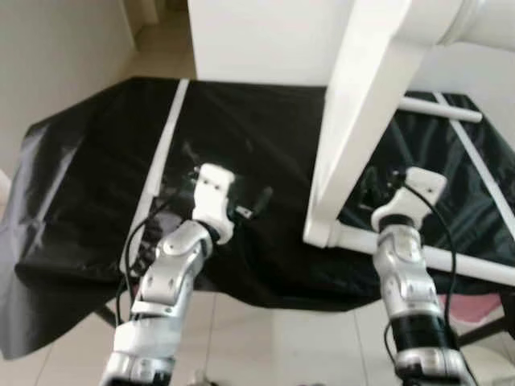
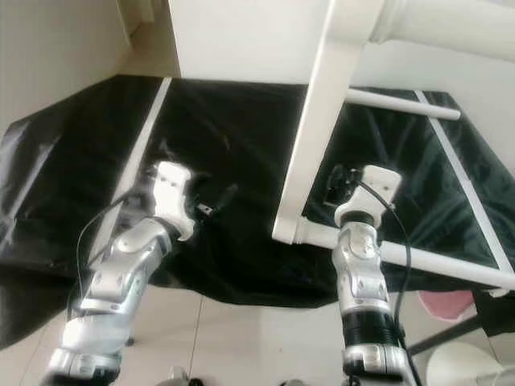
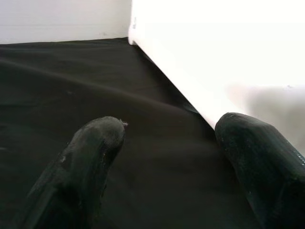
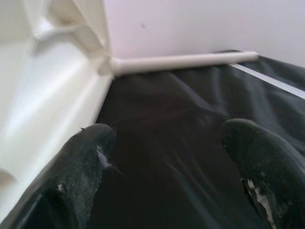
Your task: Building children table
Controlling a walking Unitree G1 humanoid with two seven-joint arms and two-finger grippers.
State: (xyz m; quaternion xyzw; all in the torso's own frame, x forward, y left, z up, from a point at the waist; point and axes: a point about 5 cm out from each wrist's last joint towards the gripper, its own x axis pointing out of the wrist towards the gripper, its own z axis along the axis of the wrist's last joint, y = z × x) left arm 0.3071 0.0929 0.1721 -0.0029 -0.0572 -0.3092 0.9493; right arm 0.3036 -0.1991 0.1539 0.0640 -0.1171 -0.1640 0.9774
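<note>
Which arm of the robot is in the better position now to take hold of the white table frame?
Probably the right. The right gripper is open and sits right beside the white table frame, with one finger almost against its panel. The left gripper is also open but lies farther off, over the black cloth.

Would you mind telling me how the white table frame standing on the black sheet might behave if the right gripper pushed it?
The white table frame looks rigid, so it would probably shift as one piece. Resting on a narrow edge and two long legs, it is unlikely to tip. The black plastic sheet looks smooth and loose, so it might slide or bunch. The right gripper sits open beside it.
</note>
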